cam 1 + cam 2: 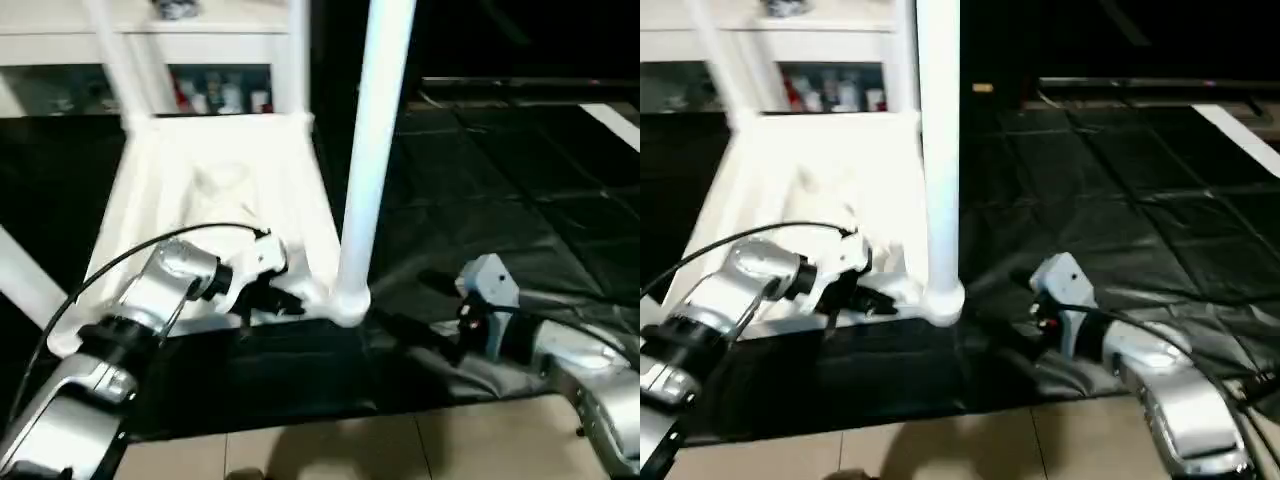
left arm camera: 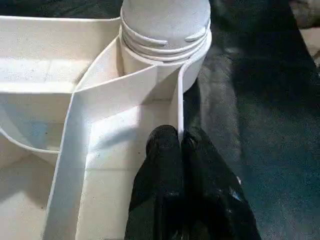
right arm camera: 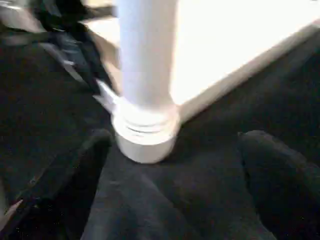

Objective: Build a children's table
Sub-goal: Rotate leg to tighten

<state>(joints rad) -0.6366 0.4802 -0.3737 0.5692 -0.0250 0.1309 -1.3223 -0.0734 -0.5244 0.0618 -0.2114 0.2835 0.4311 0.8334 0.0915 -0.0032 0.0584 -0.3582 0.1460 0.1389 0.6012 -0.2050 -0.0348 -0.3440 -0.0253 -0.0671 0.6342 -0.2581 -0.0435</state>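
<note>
White plastic makes up the one table top [image 1: 215, 180], which lies upside down on a black sheet [image 1: 500, 190], ribbed underside up. Four legs can be counted on it: one near leg [image 1: 372, 150], a smooth tapering tube, stands upright in the round socket [image 1: 348, 300] at the top's near corner towards the robot's right, and three more [image 1: 115, 50] [image 1: 298, 50] rise from the other corners. Its threaded end shows as raised rings just above the socket's rim in the left wrist view [image 2: 165, 37].

Two silver arms reach towards that corner. The left gripper [image 2: 179, 145] comes in from the robot's left, slanting down and low over the top's near edge; its two black fingers are pressed together on a thin upright wall of the top [image 2: 177, 107], just short of the socket, one finger inside the wall and one outside. The right gripper [image 3: 172, 165] hovers low over the sheet on the other side of the socket, pointing at it, its fingers [image 3: 280, 175] spread wide with the socket between and beyond their tips, touching neither.

Beyond the top stands a white cabinet [image 1: 190, 60]. Pale floor tiles [image 1: 330, 450] show at the sheet's near edge.
</note>
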